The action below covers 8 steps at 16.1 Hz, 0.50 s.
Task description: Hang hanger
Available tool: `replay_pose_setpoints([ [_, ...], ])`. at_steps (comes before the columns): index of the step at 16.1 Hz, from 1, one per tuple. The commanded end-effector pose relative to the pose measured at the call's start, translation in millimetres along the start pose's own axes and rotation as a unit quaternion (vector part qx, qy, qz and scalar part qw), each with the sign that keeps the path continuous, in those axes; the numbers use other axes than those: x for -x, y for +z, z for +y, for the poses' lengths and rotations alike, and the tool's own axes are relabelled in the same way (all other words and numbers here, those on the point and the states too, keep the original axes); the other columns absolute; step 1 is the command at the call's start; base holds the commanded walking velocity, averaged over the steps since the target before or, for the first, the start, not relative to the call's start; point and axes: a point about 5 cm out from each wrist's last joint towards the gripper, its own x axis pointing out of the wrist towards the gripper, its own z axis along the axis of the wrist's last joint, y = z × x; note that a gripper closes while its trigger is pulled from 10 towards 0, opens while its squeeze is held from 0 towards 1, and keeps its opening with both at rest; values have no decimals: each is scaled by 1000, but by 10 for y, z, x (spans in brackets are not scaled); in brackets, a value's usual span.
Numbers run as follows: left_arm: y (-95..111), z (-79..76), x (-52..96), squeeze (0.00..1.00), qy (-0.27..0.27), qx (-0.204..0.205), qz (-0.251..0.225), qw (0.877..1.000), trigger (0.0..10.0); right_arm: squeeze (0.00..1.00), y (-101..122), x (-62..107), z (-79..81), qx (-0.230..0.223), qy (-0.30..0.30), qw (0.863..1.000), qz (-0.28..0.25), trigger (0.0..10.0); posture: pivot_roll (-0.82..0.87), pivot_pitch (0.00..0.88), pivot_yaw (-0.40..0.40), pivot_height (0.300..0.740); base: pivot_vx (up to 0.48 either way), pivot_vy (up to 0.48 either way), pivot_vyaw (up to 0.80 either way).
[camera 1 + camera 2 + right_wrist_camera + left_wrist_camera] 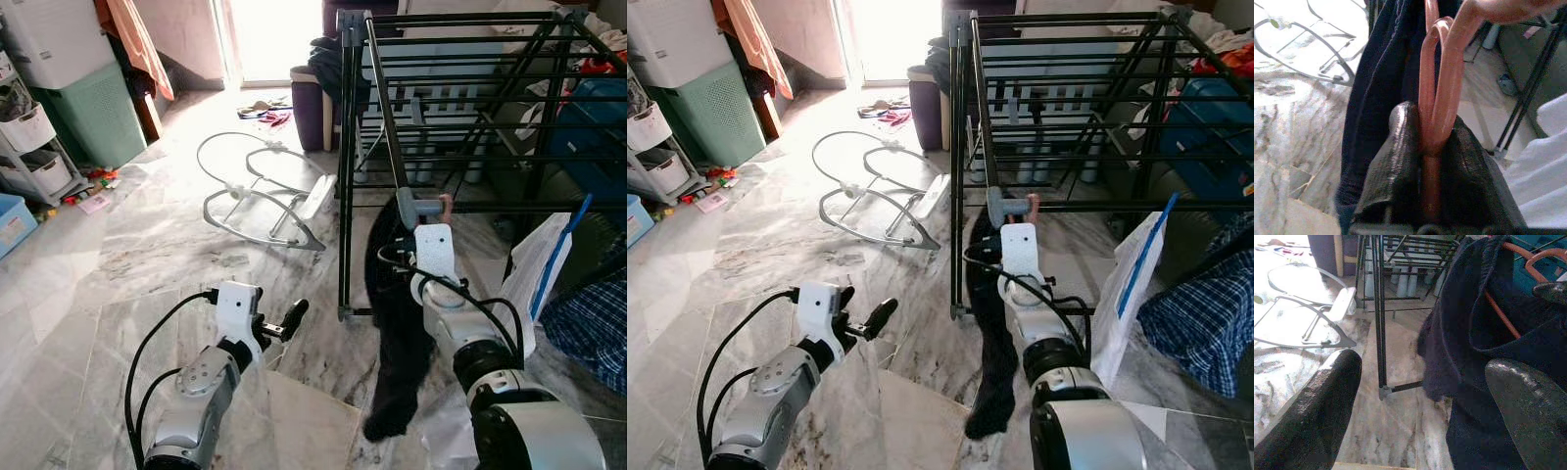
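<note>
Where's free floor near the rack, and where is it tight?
Bare marble floor lies between the baby bouncer frame and the left gripper. Tight on the robot's right: the right gripper clamps the orange hanger with dark garment by the drying rack, beside a white bag and checked cloth.

bouncer frame left of drying rack

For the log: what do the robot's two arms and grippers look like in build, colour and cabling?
Both arms are silver metal with rounded joint housings. Each wrist carries a white boxy block, and black cables loop alongside it. The left gripper and right gripper both have black jaws with a rough, textured surface, rounded at the tips. No markings can be read on either.
</note>
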Motion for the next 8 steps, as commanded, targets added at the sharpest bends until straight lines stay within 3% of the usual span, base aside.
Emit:
replay_pose_setpoints([
  [1,-9,22,0,0,2,-7,9,1000,10000,0,-52,19,76,14,21,1000,5,39,-146,0,45,740,0,0,0],
  [3,-12,20,-4,0,3,-7,10,1000,10000,0,-83,24,43,19,21,1000,6,1020,-150,0,44,740,0,0,0],
  [4,-18,18,-7,0,3,-7,11,1000,10000,0,-89,26,31,27,23,999,5,3020,-152,0,44,740,0,0,0],
  [5,-21,16,-10,0,3,-6,12,1000,10000,0,-91,26,25,34,25,999,3,7176,-153,0,44,740,0,0,0],
  [6,-27,8,-15,0,3,-6,12,1000,10000,0,-92,28,4,44,17,999,-1,10000,-155,0,44,740,0,0,0],
  [7,-29,5,-18,0,2,-6,13,1000,10000,1000,-85,29,-13,45,11,999,-5,10000,-155,0,44,740,0,0,0],
  [8,-27,3,-20,0,2,-6,13,1000,10000,1000,-71,28,-29,43,6,999,-9,10000,-155,0,44,740,0,0,0],
])
